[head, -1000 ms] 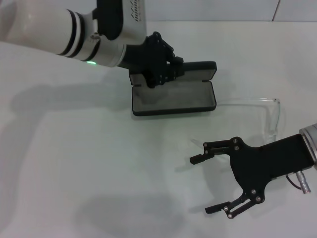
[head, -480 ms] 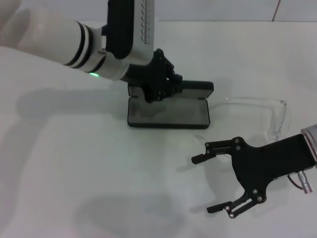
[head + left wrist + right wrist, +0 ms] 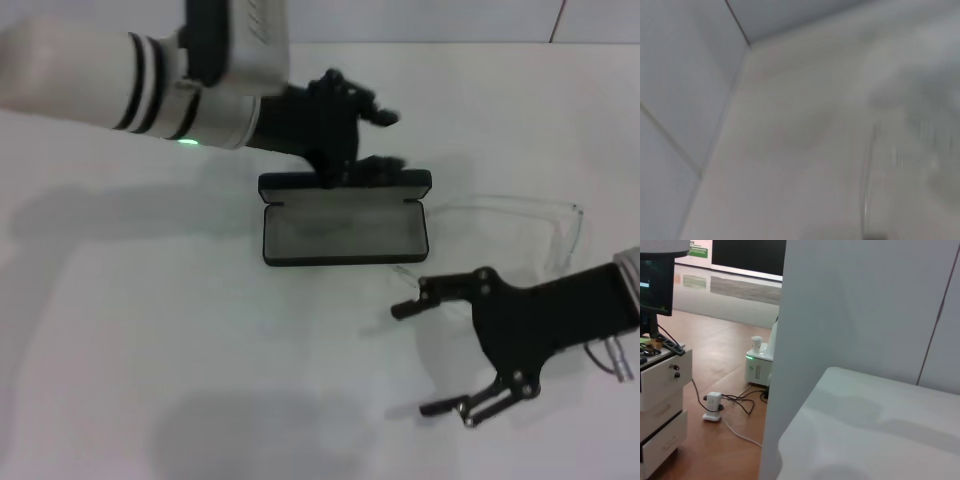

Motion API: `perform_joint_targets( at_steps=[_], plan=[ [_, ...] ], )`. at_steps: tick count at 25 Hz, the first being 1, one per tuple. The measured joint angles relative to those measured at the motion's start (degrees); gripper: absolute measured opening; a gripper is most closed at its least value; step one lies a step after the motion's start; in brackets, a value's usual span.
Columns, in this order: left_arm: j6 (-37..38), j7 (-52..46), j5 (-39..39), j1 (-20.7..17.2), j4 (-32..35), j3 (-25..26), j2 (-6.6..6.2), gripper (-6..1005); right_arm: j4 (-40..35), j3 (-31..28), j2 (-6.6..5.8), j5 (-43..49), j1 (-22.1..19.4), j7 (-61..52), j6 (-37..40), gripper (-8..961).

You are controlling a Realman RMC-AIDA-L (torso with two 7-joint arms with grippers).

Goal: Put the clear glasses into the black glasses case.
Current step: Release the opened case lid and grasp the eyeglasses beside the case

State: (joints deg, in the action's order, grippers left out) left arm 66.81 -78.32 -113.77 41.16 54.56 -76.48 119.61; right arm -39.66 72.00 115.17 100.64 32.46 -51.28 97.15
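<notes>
The black glasses case [image 3: 345, 228] lies open mid-bench, the left hand [image 3: 372, 140] spread open over its raised lid, holding nothing. The clear glasses [image 3: 520, 235] lie just right of the case, toward the bench's right edge, with the right hand [image 3: 418, 358] wide open and empty near the front edge.

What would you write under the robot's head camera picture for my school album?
Open black glasses case waits under the left gripper; clear glasses lie beside the open right gripper.
</notes>
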Motion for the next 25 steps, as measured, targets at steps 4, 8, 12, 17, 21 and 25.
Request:
perform_joint_targets(
  at_steps=[4, 8, 12, 17, 21, 25],
  plan=[
    [6.83, 6.06, 14.94, -5.16, 1.32, 3.17, -0.1, 465, -0.5, -5.21, -0.48, 0.08, 0.27, -0.71, -0.09, 884],
    [12.41, 11.42, 29.35, -11.73, -1.55, 6.65, 0.03, 565, -4.58, -7.45, -2.6, 0.98, 1.08, -4.34, -1.7, 884],
    [13.87, 13.34, 38.7, -17.01, -6.53, 8.31, -0.14, 607, -16.85, -7.37, -4.38, 13.52, 3.75, -11.32, -1.38, 884],
    [17.13, 14.85, 40.23, -19.8, -12.0, 11.22, -0.13, 636, -23.85, -7.6, -4.65, 25.32, 9.3, -18.68, 4.09, 884],
    [17.74, 16.02, 40.46, -20.06, -15.21, 11.79, -0.13, 653, -27.93, -7.35, -2.63, 34.95, 12.41, -21.32, 5.41, 884],
    [17.77, 16.44, 40.6, -20.01, -17.12, 11.81, -0.11, 653, -28.57, -4.85, 0.22, 43.93, 14.99, -22.11, 6.09, 884]
  ],
)
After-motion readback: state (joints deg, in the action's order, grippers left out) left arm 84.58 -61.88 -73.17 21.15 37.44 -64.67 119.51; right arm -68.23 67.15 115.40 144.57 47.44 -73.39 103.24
